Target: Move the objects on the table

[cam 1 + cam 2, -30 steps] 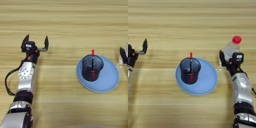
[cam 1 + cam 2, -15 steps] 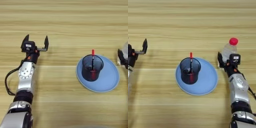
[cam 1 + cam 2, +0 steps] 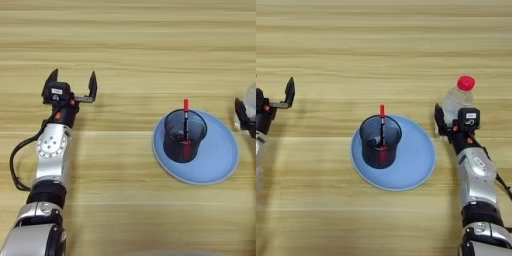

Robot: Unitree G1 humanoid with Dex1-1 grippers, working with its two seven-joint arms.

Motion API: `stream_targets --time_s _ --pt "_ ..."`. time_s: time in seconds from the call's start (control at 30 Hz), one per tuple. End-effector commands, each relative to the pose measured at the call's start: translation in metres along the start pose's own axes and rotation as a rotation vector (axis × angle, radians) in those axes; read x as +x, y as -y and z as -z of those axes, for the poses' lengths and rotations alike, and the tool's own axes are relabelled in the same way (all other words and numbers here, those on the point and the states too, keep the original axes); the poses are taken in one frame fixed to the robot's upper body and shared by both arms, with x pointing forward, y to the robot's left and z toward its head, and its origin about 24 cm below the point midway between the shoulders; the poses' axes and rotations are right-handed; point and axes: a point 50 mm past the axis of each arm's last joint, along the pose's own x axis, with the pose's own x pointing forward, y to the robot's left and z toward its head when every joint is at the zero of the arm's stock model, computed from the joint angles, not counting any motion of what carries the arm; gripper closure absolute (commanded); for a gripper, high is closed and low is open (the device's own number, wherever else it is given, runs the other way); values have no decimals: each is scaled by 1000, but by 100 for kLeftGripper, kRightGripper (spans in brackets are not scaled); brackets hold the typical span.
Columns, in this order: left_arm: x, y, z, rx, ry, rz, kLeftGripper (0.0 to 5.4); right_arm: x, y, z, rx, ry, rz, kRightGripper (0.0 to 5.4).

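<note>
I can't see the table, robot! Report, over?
Left gripper open, idle far left. Right gripper around water bottle. Pen in cup on plate. Nothing blocking.

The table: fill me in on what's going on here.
The right gripper is around a water bottle with a red cap, just right of a blue plate. Whether it is clamped cannot be seen. A dark cup stands on the plate with a red-tipped pen upright in it. The left gripper is open over bare table at the left, holding nothing.
</note>
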Motion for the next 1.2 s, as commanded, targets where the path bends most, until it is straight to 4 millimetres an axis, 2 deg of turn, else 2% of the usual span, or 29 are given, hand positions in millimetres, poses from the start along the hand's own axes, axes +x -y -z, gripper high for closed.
stream_targets --time_s 0.03,0.6,1.2 --pt "2 -2 -2 6 14 -2 0 7 -4 -6 -2 32 -9 189" --pt "3 -2 -3 6 17 1 0 7 -5 -6 3 37 -2 4" --pt "3 -3 -3 7 17 1 0 5 -4 -17 -17 117 11 2"
